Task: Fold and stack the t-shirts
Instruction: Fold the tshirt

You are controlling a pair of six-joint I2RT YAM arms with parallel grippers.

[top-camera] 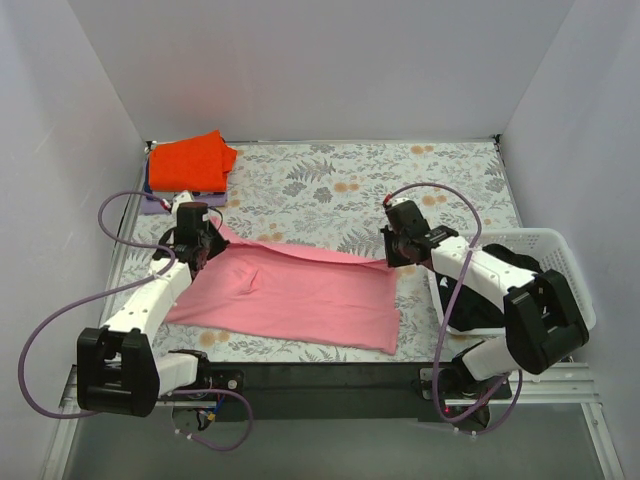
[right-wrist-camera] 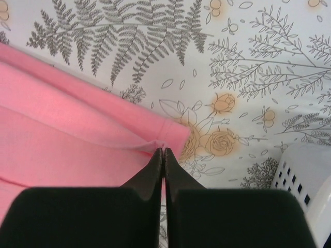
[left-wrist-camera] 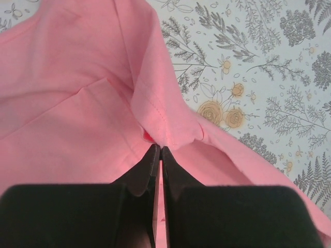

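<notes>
Pink fabric concealed the pinch point inside both closed jaw pairs. One pink t-shirt [top-camera: 290, 300] spread nearward from two grippers: left gripper [top-camera: 200, 256] clamped its far left corner, right gripper [top-camera: 391, 259] its far right corner. One basket [top-camera: 548, 238] stood beside the right jaws. Beyond the left jaws, one folded orange-red t-shirt [top-camera: 190, 162] covered an unidentifiable purple item [top-camera: 156, 204].

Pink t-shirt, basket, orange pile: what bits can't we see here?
1. Pink t-shirt: top view, its pinched corners sit under the left end effector and right end effector.
2. White basket: top view, the right arm covers part of its inside; right wrist view, the picture edge cuts it off.
3. Purple thing under the folded orange t-shirt: top view, mostly covered, cannot tell what it is.
</notes>
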